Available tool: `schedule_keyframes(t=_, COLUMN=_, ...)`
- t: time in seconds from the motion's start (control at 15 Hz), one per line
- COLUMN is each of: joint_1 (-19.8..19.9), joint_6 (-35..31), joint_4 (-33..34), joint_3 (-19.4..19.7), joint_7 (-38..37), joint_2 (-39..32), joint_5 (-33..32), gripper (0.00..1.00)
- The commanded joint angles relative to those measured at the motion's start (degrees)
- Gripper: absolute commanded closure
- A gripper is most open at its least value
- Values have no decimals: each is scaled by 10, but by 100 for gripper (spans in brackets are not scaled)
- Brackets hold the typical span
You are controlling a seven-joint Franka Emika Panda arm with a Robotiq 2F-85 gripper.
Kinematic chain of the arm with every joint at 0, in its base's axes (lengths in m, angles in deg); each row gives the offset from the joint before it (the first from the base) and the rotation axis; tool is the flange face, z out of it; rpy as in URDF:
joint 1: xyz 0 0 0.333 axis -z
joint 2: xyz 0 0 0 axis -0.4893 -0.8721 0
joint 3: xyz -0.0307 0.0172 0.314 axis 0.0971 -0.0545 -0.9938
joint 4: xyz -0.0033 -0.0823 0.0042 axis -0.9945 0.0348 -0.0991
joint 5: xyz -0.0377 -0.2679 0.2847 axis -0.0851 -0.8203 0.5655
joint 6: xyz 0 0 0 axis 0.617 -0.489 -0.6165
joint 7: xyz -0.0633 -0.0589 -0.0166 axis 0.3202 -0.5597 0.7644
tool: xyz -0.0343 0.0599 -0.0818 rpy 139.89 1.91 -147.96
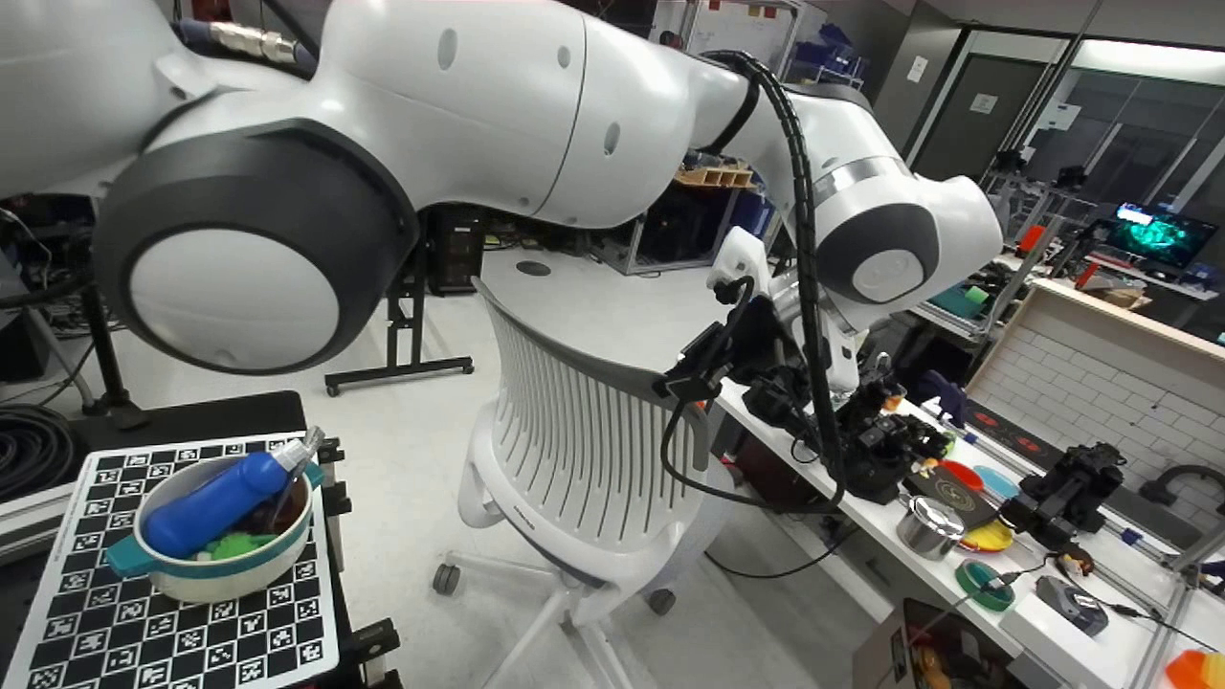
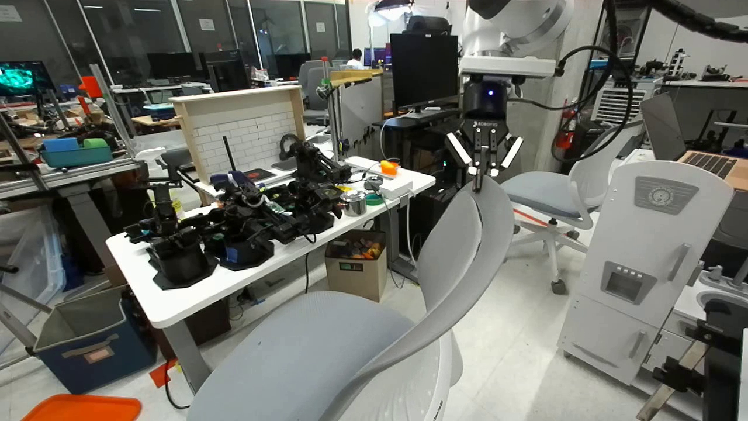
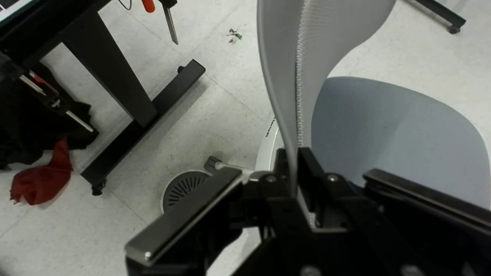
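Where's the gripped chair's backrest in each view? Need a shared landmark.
In an exterior view: backrest just left of and below center, slats facing camera.
In an exterior view: backrest right of center, seen side-on.
Wrist view: backrest upper middle, narrowing downward.
Shared landmark: end effector, clamped on its rim.

On the chair (image 2: 456, 310) we see a matt, woven-looking cloth seat (image 3: 387, 134) and a ribbed backrest (image 1: 589, 431) of smooth-looking plastic. Above the chair, the arm (image 1: 507, 115) has a glossy white shell and the gripper (image 3: 294, 155) a duller black finish. Behind the chair we notice crumpled red cloth (image 3: 42, 182); off to the chair's side, a shiny metal pot (image 1: 926, 534).
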Motion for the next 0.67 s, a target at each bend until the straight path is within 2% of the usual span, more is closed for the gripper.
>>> schedule_keyframes(t=0.0, joint_1=-32, joint_6=18, joint_4=-2, joint_3=5, joint_7=11, joint_2=-4, joint_5=-15, gripper=97)
schedule_keyframes(t=0.07, joint_1=-40, joint_6=21, joint_4=-2, joint_3=6, joint_7=9, joint_2=-5, joint_5=-17, gripper=64)
schedule_keyframes(t=0.2, joint_1=-54, joint_6=30, joint_4=3, joint_3=4, joint_7=-5, joint_2=-11, joint_5=-16, gripper=57)
schedule_keyframes(t=0.6, joint_1=-98, joint_6=55, joint_4=18, joint_3=-12, joint_7=-44, joint_2=-23, joint_5=0, gripper=13)
